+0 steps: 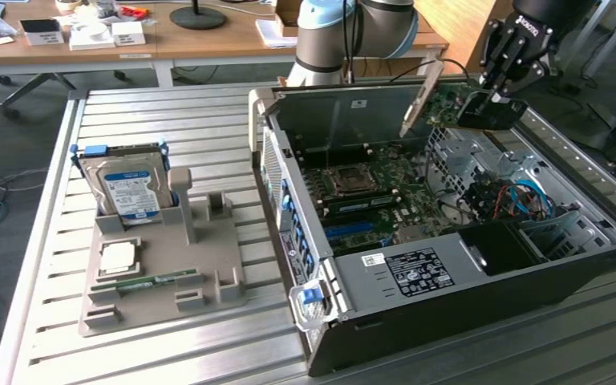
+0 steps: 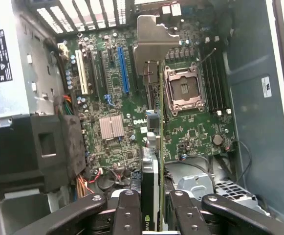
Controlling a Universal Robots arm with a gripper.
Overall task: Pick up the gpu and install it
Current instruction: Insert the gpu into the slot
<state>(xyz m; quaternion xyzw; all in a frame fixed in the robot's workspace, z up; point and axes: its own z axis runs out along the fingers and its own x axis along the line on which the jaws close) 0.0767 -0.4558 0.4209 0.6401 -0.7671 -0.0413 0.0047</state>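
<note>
The arm (image 1: 522, 36) hung over the open computer case (image 1: 447, 309), which lay on its side on the slatted metal table (image 1: 180, 120). Its jaws were clamped on the gpu (image 1: 449, 103), a black finger pressed to each face of the card. The card was in the air above the far end of the case, apart from the motherboard (image 1: 383, 188) below. In the exterior view the gpu stood on edge, its silver end bracket (image 1: 423, 98) slanting toward that view's left. From the wrist the gpu (image 2: 151, 169) showed edge-on between the fingers (image 2: 127, 215), its bracket (image 2: 154, 41) at the end away from them. The motherboard (image 2: 190, 132) lay beneath it, with the processor socket (image 2: 185, 88) to one side of the card and a blue expansion slot (image 2: 123, 68) to the other. Well apart from the case, toward the exterior view's left, a grey holder (image 1: 137, 309) on the table carried a hard drive (image 1: 126, 188) standing upright and a narrow green memory stick (image 1: 147, 282) lying flat.
</note>
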